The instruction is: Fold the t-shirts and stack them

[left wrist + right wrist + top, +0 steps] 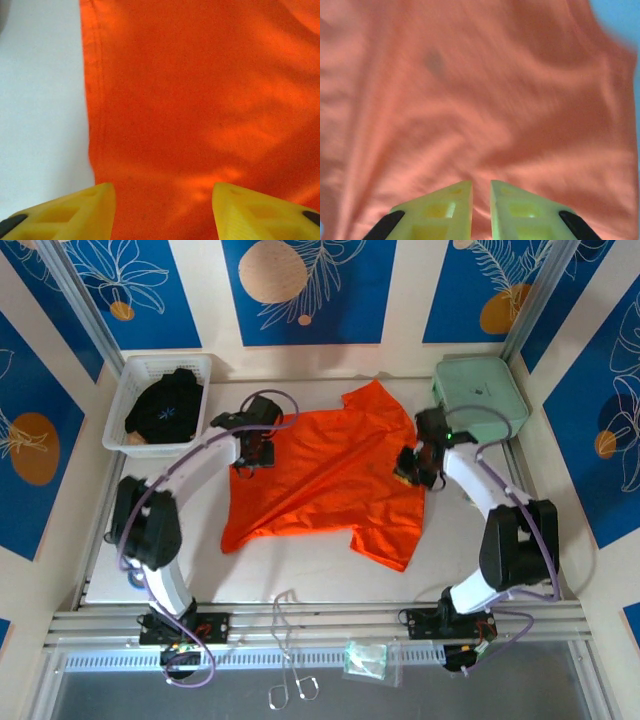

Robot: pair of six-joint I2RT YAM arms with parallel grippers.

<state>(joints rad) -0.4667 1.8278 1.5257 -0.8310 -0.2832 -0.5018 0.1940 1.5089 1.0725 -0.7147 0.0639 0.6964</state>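
A bright orange t-shirt [330, 480] lies spread flat on the white table, its sleeves at the far middle and near right. My left gripper [252, 458] hovers over the shirt's left edge; in the left wrist view it [162, 189] is open, with orange cloth [200, 90] below and the hem running along bare table [40, 100]. My right gripper [412, 468] hangs over the shirt's right edge. In the right wrist view its fingers [481, 185] stand a narrow gap apart above rumpled, blurred cloth [470, 100], gripping nothing that I can see. A black garment [168, 410] with a pale-blue mark lies bunched in the basket.
The white mesh basket [165, 365] stands at the far left corner. A mint-green hard case [480, 395] sits at the far right, close to the right arm. Loose wires [290, 660] and a small plastic bag [367, 660] lie on the front rail.
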